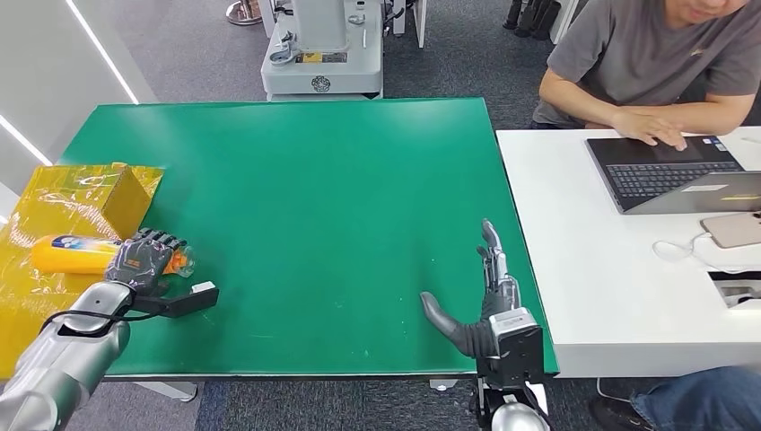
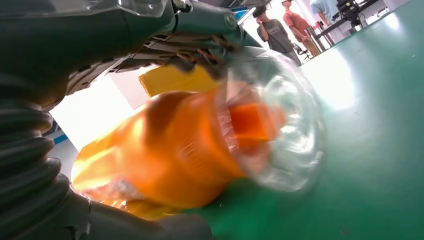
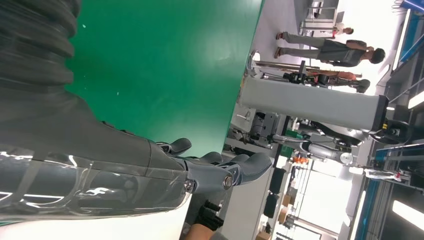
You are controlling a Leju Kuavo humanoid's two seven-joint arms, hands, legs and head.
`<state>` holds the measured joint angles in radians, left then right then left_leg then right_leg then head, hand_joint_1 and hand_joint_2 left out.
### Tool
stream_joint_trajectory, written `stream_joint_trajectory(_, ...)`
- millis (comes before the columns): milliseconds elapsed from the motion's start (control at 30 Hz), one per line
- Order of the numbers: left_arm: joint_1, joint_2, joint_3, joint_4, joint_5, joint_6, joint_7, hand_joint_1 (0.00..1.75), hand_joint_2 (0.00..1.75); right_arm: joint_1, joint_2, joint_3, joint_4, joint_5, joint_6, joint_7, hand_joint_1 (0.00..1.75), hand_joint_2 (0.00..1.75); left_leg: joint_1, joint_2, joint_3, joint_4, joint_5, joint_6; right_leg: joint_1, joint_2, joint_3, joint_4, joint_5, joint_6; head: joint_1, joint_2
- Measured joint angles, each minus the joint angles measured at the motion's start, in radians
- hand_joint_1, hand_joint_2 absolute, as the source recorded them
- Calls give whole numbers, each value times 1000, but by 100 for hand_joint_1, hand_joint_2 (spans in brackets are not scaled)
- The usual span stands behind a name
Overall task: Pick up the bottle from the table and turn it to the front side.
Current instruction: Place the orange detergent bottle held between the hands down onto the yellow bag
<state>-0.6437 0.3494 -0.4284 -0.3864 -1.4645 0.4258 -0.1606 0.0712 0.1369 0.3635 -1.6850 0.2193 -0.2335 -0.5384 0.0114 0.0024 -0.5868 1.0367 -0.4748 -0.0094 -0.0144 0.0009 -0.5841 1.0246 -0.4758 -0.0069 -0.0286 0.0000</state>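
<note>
Bottle (image 1: 74, 254) neck hidden under left hand (image 1: 148, 260), bottle blurred in left wrist view, person's (image 1: 646, 72) face cut off above the laptop (image 1: 669, 171)

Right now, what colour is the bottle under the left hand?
Orange-yellow, with a clear cap end; the bottle shows best in the left wrist view, under the left hand.

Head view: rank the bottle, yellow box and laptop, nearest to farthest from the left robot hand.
1. bottle: under the left robot hand, at the mat's left edge.
2. yellow box: just behind it, on the yellow sheet.
3. laptop: far right, on the white table.
</note>
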Motion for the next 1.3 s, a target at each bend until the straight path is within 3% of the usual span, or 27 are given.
stream_joint_trajectory(367,8,0,9,0,0,48,15,0,175,0,0,0,0,-3,-6,0,0,175,0,0,0,0,0,0,0,0,0,0,0,0,0,0)
stream_joint_trajectory(567,49,-8,79,-33,32,198,-21,0,175,2,0,0,0,-5,-20,2,0,175,0,0,0,0,0,0,0,0,-1,0,0,0,0,0)
stream_joint_trajectory(667,89,-25,156,-133,78,259,-93,0,175,6,0,0,0,-6,-30,3,0,175,0,0,0,0,0,0,0,0,-1,0,0,0,0,0)
stream_joint_trajectory(867,160,-103,358,-445,189,274,-316,0,175,13,0,-1,0,-8,-46,3,0,175,0,1,0,0,0,0,0,0,-1,0,0,-1,0,0)
stream_joint_trajectory(1033,219,-168,464,-682,342,274,-465,0,175,18,0,-1,0,-11,-54,3,0,175,0,1,0,0,0,0,0,0,-1,0,1,-1,0,0)
stream_joint_trajectory(1133,258,-202,492,-798,446,274,-511,0,175,22,0,-2,0,-13,-60,1,0,175,0,1,0,0,0,0,0,0,-1,0,1,-1,0,0)
stream_joint_trajectory(1300,310,-237,486,-931,657,263,-518,0,175,28,0,-4,0,-15,-64,-4,0,175,0,1,0,0,0,0,0,0,-1,0,1,-1,0,0)
